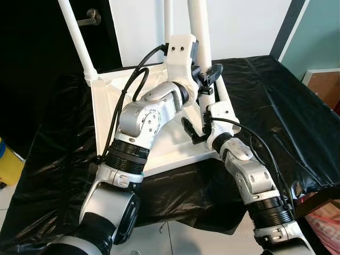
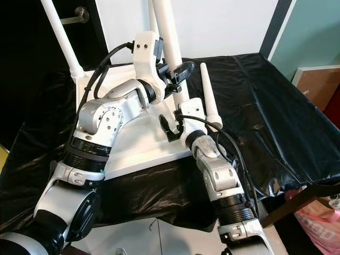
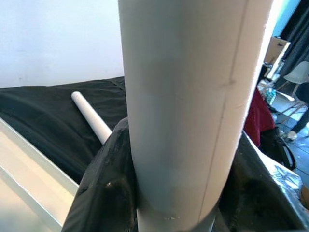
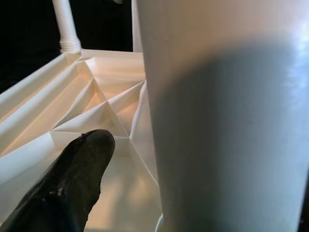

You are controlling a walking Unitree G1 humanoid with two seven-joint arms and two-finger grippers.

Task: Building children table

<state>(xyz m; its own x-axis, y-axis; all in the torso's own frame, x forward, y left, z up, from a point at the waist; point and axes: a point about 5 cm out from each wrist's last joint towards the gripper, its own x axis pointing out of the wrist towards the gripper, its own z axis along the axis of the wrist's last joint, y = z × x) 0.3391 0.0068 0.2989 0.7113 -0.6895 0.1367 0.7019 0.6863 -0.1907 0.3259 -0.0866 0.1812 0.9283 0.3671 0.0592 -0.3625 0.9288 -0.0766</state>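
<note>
Standing white table leg (image 1: pixel 199 32), smooth, round, upright.

One tabletop (image 2: pixel 127 154), upside down. Legs: three upright — one far-left corner (image 2: pixel 57 32), one at back (image 2: pixel 152 16), one in front (image 2: pixel 171 37) — plus one lying loose (image 2: pixel 209 98) on the cloth, so four total. One black cloth (image 2: pixel 276 117). Two arms, L (image 2: pixel 106 119) & R (image 2: pixel 215 175).
</note>
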